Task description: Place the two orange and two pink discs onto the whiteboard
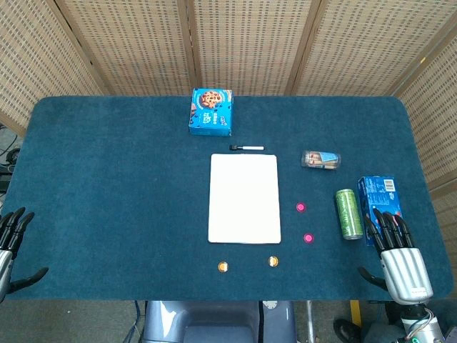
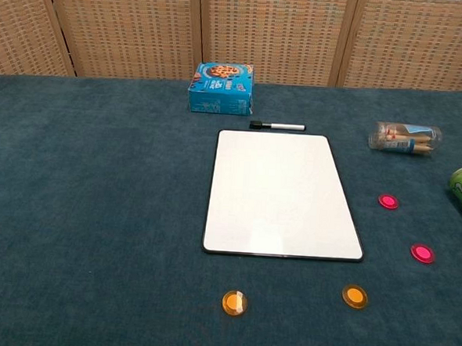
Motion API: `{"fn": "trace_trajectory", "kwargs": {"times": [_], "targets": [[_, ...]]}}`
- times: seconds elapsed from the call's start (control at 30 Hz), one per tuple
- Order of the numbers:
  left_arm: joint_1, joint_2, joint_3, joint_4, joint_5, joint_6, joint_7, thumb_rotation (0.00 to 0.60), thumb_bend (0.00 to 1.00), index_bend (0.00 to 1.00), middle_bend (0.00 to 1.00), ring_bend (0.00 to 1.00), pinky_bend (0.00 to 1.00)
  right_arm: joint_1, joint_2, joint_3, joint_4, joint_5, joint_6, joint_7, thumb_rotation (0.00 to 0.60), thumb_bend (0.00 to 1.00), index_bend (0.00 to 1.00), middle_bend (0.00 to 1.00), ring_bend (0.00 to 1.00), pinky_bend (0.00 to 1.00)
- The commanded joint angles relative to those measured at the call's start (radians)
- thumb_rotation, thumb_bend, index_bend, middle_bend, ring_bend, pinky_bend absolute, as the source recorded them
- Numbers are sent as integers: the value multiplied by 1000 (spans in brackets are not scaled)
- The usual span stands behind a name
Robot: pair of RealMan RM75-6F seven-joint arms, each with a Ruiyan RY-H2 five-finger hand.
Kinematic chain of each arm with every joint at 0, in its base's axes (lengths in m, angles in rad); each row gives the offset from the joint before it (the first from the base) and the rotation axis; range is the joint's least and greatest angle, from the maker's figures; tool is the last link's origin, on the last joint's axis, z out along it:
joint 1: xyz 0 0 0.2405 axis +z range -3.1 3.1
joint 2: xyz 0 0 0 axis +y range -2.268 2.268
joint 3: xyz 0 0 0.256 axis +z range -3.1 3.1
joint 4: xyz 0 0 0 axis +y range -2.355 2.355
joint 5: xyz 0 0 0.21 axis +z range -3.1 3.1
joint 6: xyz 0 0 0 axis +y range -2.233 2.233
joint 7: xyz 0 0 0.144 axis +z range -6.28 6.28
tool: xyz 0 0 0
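A bare whiteboard [image 1: 243, 198] [image 2: 281, 193] lies in the middle of the blue table. Two pink discs [image 1: 300, 207] [image 1: 308, 238] lie on the cloth to its right, shown in the chest view as a farther pink disc [image 2: 388, 201] and a nearer pink disc [image 2: 422, 253]. Two orange discs [image 1: 223, 266] [image 1: 273, 261] sit in front of the board, also seen in the chest view [image 2: 235, 303] [image 2: 354, 296]. My left hand [image 1: 11, 243] hangs at the table's left front edge, fingers spread, empty. My right hand [image 1: 398, 254] is at the right front, fingers straight, holding nothing.
A black marker [image 1: 246, 148] lies just behind the board. A blue cookie box [image 1: 211, 111] sits at the back. A clear lying jar [image 1: 320, 160], a green can [image 1: 348, 214] and a blue packet [image 1: 379, 200] crowd the right side near my right hand.
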Motion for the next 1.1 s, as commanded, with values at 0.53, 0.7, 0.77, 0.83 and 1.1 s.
{"fn": "trace_trajectory", "kwargs": {"times": [0.53,0.7,0.77,0.83,1.1], "targets": [[-7,-7,-8,-6,-21,-17,20,600,0,0,0,0,0,141,-16,-24,2,-119,-179,91,600,0,102,0,0,0],[-9,-8,-13,-13,-31,-19,27,600,0,0,0,0,0,261,-37,-1,4,-139,-322,128,600,11,218,0,0,0],[-13,-8,-19,-14,-44,-26,32,600,0,0,0,0,0,327,-67,10,-3,-130,-414,147,600,38,258,0,0,0],[-17,-8,-23,-15,-56,-34,34,600,0,0,0,0,0,363,-91,18,-4,-119,-461,148,600,69,286,0,0,0],[-33,-2,-38,-24,-100,-68,34,600,0,0,0,0,0,453,-227,55,1,4,-615,22,600,156,343,0,0,0]]}}
